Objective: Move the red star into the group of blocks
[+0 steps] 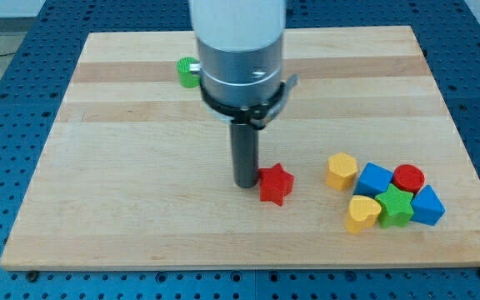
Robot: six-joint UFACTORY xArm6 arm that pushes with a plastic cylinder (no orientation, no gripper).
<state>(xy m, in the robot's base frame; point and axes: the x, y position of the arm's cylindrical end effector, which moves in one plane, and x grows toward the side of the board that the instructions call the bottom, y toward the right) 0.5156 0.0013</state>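
The board [140, 208] carries everything; my arm [238, 50] has no claw and holds nothing. My tip [245, 184] touches the red star [276, 183] on its left. Near the star's right sit the yellow hexagon [341, 170], blue block [374, 178], red cylinder [408, 177], blue wedge [427, 206], green star [396, 207], yellow heart [362, 212]; a green block [187, 71] lies behind the arm

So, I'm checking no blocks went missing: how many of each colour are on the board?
Red: 2, the red star and a round block
Yellow: 2
Blue: 2
Green: 2, one in the group, one behind the arm
Total: 8
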